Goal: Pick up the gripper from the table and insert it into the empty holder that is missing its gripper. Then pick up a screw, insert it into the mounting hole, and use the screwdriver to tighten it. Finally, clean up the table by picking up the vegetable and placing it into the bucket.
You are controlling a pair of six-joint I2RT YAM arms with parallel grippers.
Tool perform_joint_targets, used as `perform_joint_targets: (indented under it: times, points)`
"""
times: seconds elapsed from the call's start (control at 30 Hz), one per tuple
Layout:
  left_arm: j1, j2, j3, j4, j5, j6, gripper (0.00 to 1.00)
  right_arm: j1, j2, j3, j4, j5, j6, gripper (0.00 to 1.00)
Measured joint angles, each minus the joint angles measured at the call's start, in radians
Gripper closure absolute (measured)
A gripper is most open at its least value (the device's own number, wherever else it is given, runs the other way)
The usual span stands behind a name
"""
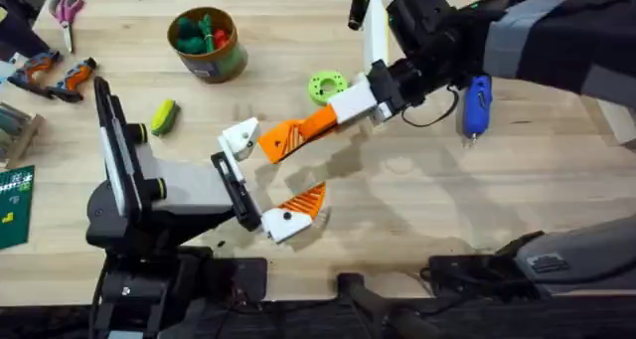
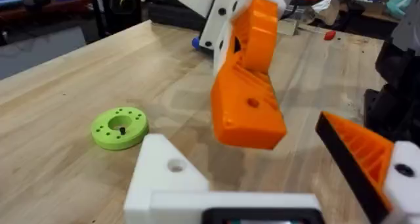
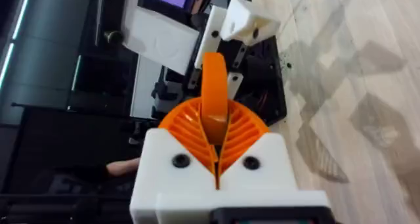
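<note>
Right pincer (image 3: pixel 216 159) clamps the gripper (image 3: pixel 213 92); overhead adds screwdriver (image 1: pixel 477 104).

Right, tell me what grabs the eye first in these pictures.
At mid-table the right gripper is shut on the orange gripper, held just beside the white holder on the left arm's open jaws. The left gripper has its other orange pad in place nearer the table's front. Behind them lie a green disc, the yellow-green vegetable and the bucket with toy vegetables in it.
</note>
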Motion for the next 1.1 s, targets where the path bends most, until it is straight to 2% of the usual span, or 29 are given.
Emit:
perform_joint_targets:
  times: [0.4, 0.73, 1.1]
  points:
    - [0.0, 0.0, 0.0, 0.0, 0.0, 0.0, 0.007, 0.011, 0.125, 0.0, 0.137, -0.013, 0.144, 0.991]
    - [0.0, 0.0, 0.0, 0.0, 0.0, 0.0, 0.008, 0.026, 0.129, 0.0, 0.212, -0.02, 0.251, 0.991]
    - [0.0, 0.0, 0.0, 0.0, 0.0, 0.004, 0.007, 0.03, 0.129, 0.0, 0.233, -0.035, 0.293, 0.991]
